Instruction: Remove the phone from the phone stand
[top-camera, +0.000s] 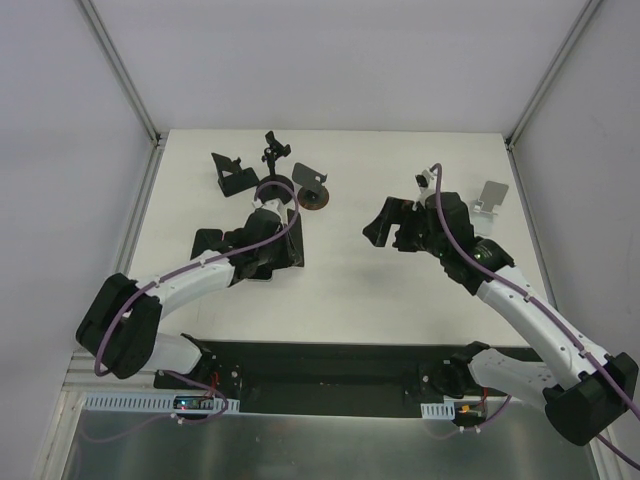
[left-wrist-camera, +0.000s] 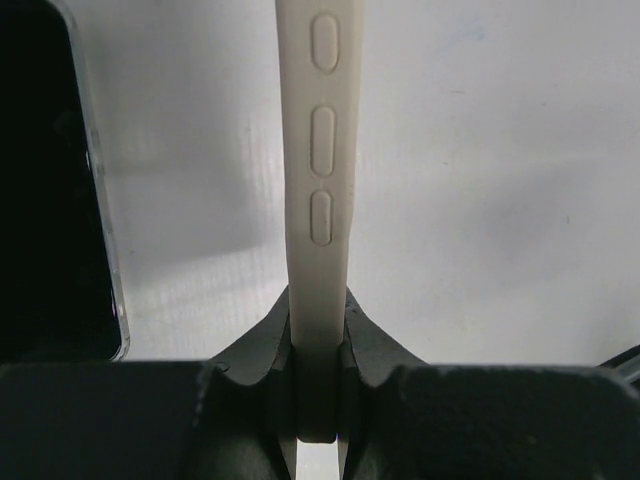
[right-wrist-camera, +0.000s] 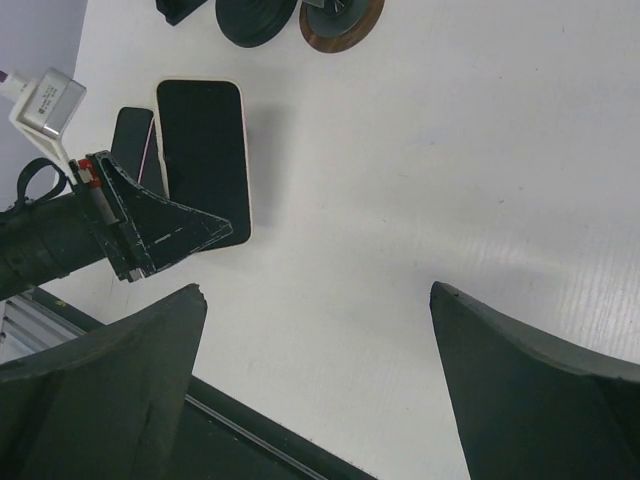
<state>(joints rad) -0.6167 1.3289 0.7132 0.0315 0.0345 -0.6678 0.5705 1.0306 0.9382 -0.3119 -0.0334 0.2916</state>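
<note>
My left gripper (top-camera: 268, 256) is shut on the short end of a phone in a white case (top-camera: 287, 236), held low over the table at the left. In the left wrist view the phone (left-wrist-camera: 322, 150) shows edge-on with its side buttons, pinched between my fingers (left-wrist-camera: 372, 335). In the right wrist view the phone (right-wrist-camera: 200, 150) shows its dark screen. Phone stands are at the back: a grey plate on a brown round base (top-camera: 312, 190) and a silver stand (top-camera: 490, 200) at the right. My right gripper (top-camera: 393, 226) is open and empty over bare table (right-wrist-camera: 318, 300).
A second dark phone (top-camera: 210, 241) lies just left of the held one, also in the left wrist view (left-wrist-camera: 50, 180). A black angled stand (top-camera: 232, 176), a clamp stand (top-camera: 272, 150) and a black round base (top-camera: 276, 187) stand at the back left.
</note>
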